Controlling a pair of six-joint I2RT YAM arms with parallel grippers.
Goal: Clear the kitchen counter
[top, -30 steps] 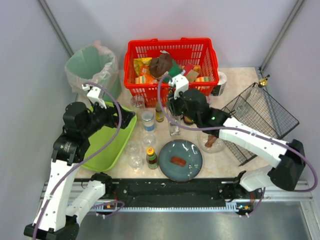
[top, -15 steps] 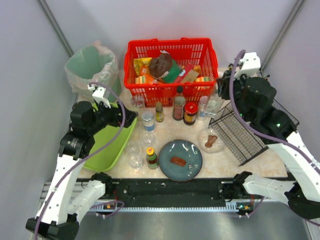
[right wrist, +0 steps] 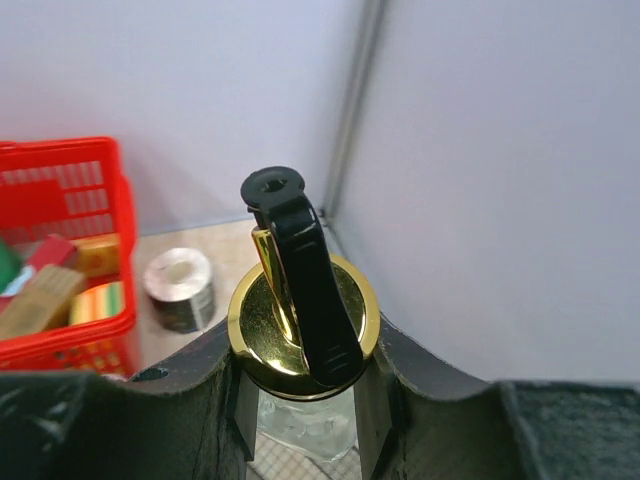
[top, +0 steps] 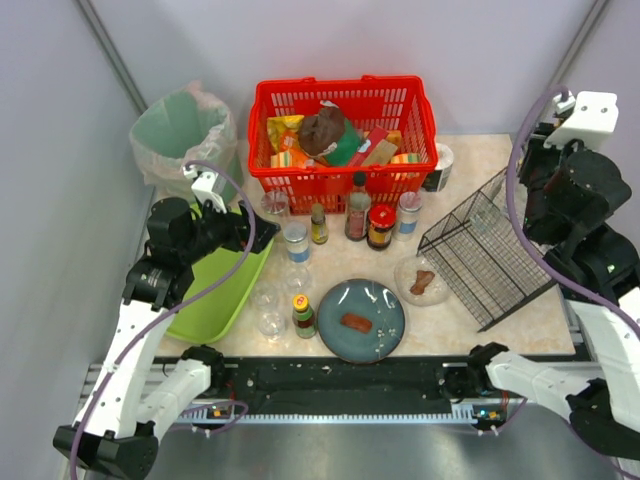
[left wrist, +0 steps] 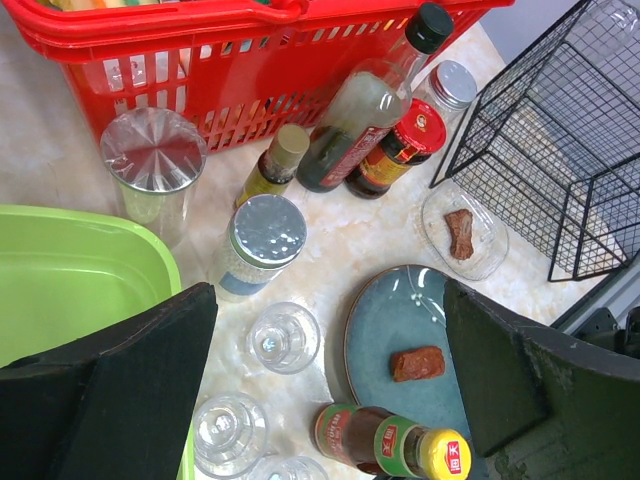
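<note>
Several bottles (top: 357, 210), a red basket (top: 340, 85) and a blue plate (top: 385, 310) stand on the marble tabletop (top: 435, 322), which spreads across the middle. The left fingers (left wrist: 110, 400) are wide apart beside the green tray (top: 215, 310); the right fingers (right wrist: 210, 400) are clamped on a gold-capped glass bottle (right wrist: 300, 310).

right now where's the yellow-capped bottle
Top view: the yellow-capped bottle sits left of centre near the front edge, between the blue plate and the clear glasses.

Left arm (top: 150, 285): centre left.
Left gripper (left wrist: 330, 300): jaws wide, empty.
Right arm (top: 585, 215): upper right, raised.
Right gripper (right wrist: 305, 360): clamped on gold-capped bottle (right wrist: 256, 335).
</note>
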